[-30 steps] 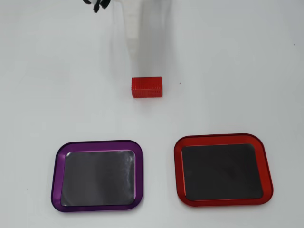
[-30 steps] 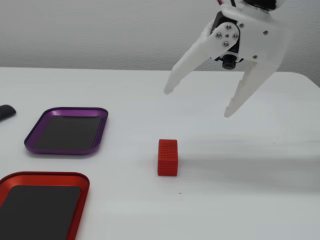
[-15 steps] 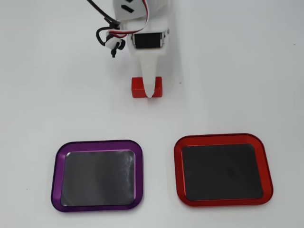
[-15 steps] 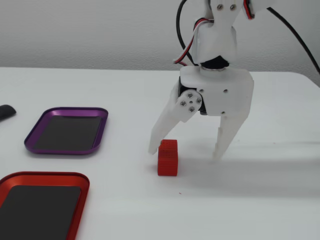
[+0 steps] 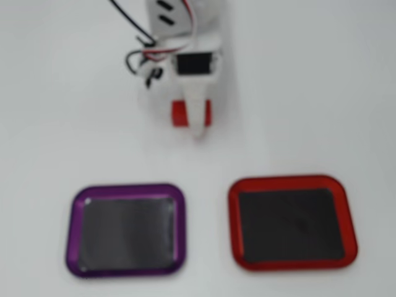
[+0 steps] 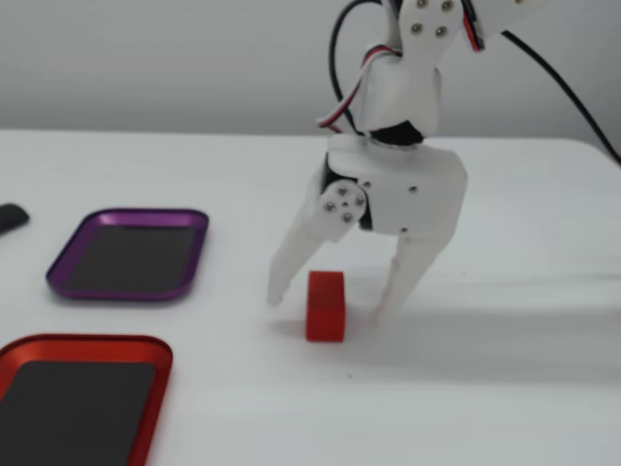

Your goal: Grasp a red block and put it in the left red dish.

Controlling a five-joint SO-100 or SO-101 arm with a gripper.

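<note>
White table (image 6: 543, 408) (evenly lit) against pale wall (image 6: 146, 58).

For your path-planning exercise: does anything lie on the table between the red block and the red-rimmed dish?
Nothing visible does. Bare white table separates the red block from the red dish; the purple dish sits off to the side.

The tray with the red rim (image 5: 292, 223) looks like glossy metal around a flat, dull black bottom, and the purple tray (image 5: 127, 229) has the same metallic sheen. The red block (image 6: 325, 305) looks like matt plastic. The gripper (image 6: 330, 303) is smooth white plastic with small metal screws. The table (image 6: 505, 388) is plain matt white.
</note>
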